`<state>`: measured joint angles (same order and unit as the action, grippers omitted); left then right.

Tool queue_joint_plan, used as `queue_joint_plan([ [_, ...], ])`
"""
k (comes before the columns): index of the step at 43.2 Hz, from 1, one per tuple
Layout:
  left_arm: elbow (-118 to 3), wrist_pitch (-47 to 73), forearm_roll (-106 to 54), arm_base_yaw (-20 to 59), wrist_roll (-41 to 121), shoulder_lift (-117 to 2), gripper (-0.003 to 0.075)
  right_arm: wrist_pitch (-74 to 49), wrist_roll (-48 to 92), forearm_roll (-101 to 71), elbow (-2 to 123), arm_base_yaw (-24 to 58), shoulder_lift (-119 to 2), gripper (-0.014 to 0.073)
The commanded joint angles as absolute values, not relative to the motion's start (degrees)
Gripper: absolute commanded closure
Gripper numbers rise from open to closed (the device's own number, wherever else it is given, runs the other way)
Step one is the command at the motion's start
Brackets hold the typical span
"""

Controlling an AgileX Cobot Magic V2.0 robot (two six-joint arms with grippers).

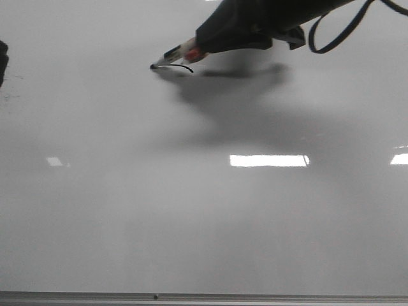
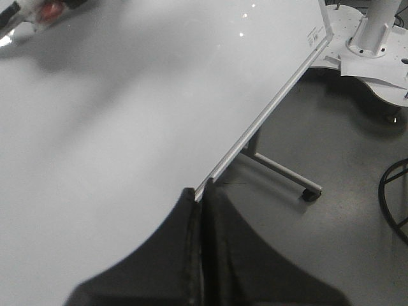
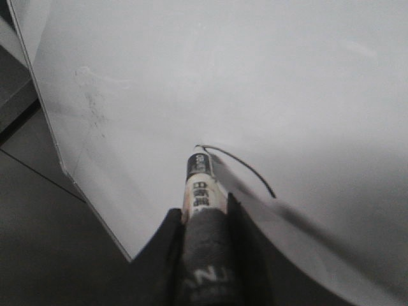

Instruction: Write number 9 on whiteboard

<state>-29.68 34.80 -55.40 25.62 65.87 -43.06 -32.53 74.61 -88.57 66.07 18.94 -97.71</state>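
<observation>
Marker tip on the board, first curve drawn

Marker (image 1: pixel 180 52) sits clamped in the right claw (image 3: pixel 205 217), its tip touching the whiteboard (image 1: pixel 191 223) in the far part, a little left of centre. A short black curved stroke (image 1: pixel 182 65), the start of the number 9, runs right from the tip. The barrel label (image 3: pixel 201 191) carries print, too blurred to read. The left claw (image 2: pixel 199 242) hangs at the board's edge with its fingers pressed together, holding nothing.
</observation>
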Motion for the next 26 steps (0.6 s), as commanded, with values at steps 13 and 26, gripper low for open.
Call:
queue_joint_plan([
  [13,-31.01,32.79,-58.29,25.70,65.91,-42.79,0.0739,-29.96,73.82,-88.12,59.13,16.10,-93.52,0.0657],
  [26,-31.01,32.79,-58.29,25.70,65.91,-42.79,0.0739,-30.20,73.82,-88.02,61.65,10.66,-88.46,0.0657],
])
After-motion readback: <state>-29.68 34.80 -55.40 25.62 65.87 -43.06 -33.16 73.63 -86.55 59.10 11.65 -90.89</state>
